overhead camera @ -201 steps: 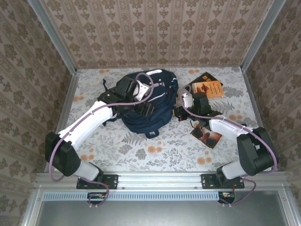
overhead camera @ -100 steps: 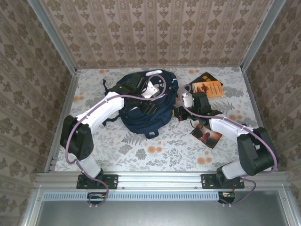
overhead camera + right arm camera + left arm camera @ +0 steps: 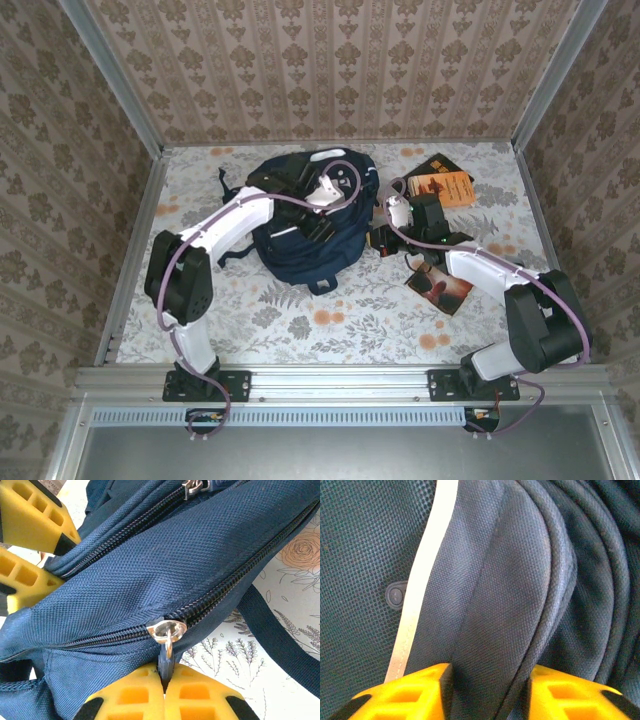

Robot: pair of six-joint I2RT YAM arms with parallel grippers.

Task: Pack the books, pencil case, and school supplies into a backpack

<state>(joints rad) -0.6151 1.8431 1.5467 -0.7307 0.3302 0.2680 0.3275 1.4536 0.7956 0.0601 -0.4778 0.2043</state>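
Note:
The navy backpack lies at the middle of the table with its white stripe showing. My left gripper is over its top, shut on a raised fold of its fabric; its yellow fingers also show pinching the bag. My right gripper is at the bag's right edge, shut on the dark pull tab under the silver zipper slider. An orange book lies at the back right, over a black one. A reddish-brown book lies by the right forearm. The pencil case and school supplies are out of view.
A backpack strap trails over the floral tabletop to the right of the zipper. A second, closed zipper runs higher up the bag, with its metal slider at the top. Patterned walls enclose the table on three sides.
The left arm has swung further in over the backpack, its elbow drawn towards the bag, and its jaws have narrowed onto the fabric fold. The right arm has held still on the zipper pull.

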